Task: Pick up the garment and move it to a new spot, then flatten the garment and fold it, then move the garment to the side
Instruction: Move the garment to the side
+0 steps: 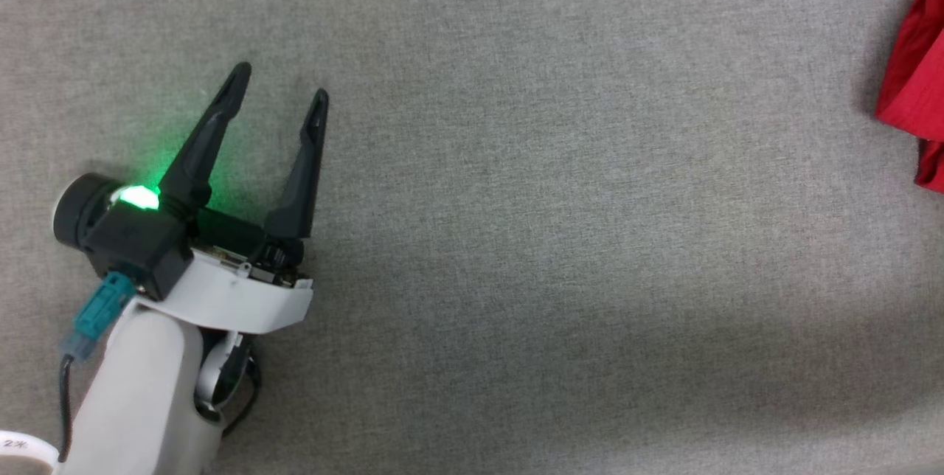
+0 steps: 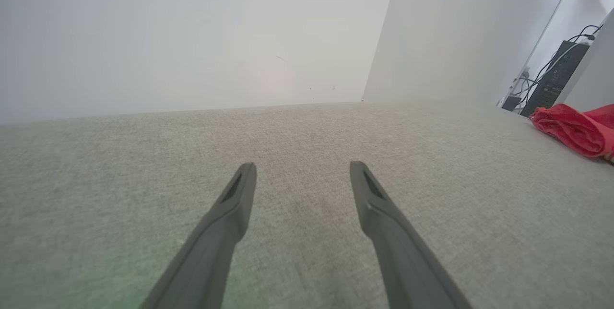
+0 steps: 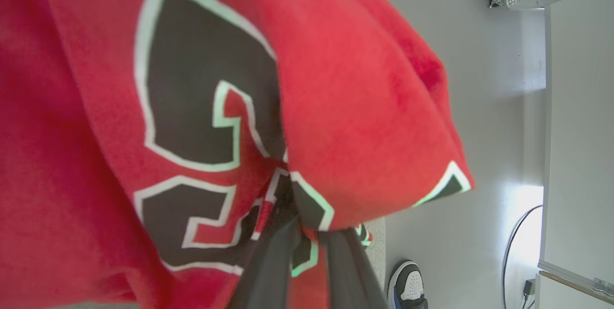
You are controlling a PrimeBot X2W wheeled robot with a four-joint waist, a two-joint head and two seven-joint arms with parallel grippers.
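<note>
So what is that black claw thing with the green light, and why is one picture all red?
It's a robot with two arms. Each ends in a pincer with two long dark fingers. The head camera looks down on a grey cloth surface, where the left pincer is open and holds nothing. A camera on that wrist looks along those fingers. The red picture comes from the right wrist camera: the right pincer is shut on a red garment with black, white-edged lettering, bunched up close. A shoe peeks in below.
</note>
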